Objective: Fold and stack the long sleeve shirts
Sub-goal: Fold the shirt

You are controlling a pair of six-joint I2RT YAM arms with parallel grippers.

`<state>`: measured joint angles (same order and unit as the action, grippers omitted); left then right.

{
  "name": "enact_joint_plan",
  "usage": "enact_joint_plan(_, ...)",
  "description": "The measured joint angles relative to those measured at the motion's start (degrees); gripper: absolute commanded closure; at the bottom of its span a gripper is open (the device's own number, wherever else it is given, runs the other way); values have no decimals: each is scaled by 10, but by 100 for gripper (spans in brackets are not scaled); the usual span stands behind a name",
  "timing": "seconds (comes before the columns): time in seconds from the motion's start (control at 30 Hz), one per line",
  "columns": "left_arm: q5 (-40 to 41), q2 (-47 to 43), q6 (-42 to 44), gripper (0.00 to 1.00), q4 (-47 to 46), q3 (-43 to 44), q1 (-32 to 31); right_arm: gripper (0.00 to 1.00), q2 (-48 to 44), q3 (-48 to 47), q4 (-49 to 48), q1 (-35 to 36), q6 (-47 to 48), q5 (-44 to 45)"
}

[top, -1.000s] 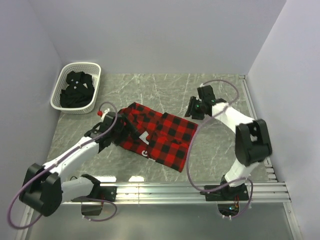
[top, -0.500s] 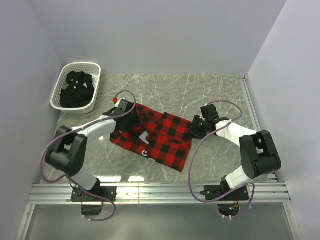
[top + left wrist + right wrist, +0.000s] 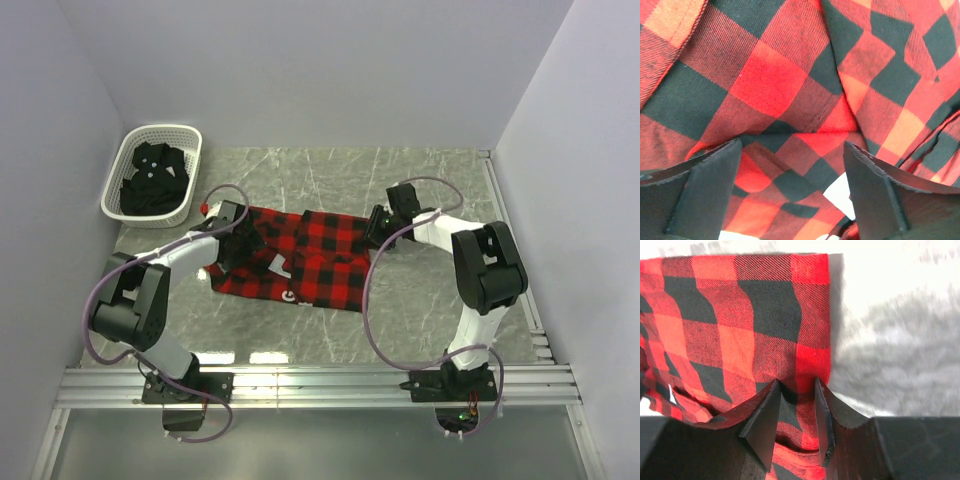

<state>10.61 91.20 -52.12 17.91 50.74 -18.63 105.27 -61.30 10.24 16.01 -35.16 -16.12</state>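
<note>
The red-and-black flannel shirt (image 3: 305,255) lies spread across the middle of the marble table. My left gripper (image 3: 238,238) hovers over its left part, open; in the left wrist view the flannel (image 3: 790,90) fills the frame and the wide-apart fingers (image 3: 710,185) hold nothing. My right gripper (image 3: 378,224) is at the shirt's right edge. In the right wrist view its narrowed fingers (image 3: 765,415) stand apart around a raised fold of the flannel (image 3: 740,325) close to the hem. The black shirt (image 3: 150,182) lies crumpled in the basket.
The white lattice basket (image 3: 160,130) stands at the far left corner of the table. Grey walls close in the left, back and right sides. An aluminium rail (image 3: 320,385) with both arm bases runs along the near edge.
My right gripper has narrowed around the flannel's right edge and carried it toward the far side, so the shirt now lies more level. My left gripper shifted slightly left over the shirt.
</note>
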Motion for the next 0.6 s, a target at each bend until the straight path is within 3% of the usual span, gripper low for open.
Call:
enact_joint_plan(0.07, 7, -10, 9, 1, 12, 1, -4, 55, -1, -9, 3, 0, 3, 2)
enact_joint_plan(0.2, 44, -33, 52, 1, 54, 36, -45, 43, -48, -10, 15, 1, 18, 21)
enact_joint_plan(0.4, 92, -70, 142, 1, 64, 125, -184, 27, -243, 13, 38, 1, 46, 88)
enact_joint_plan(0.5, 85, -93, 177, 1, 55, 133, -240, 15, -343, 19, 51, 1, 52, 127)
enact_joint_plan(0.53, 81, -96, 184, 1, 51, 134, -251, 5, -372, 23, 54, 1, 53, 141)
enact_joint_plan(0.6, 74, -94, 200, 1, 50, 142, -281, 0, -422, 36, 62, 1, 52, 167)
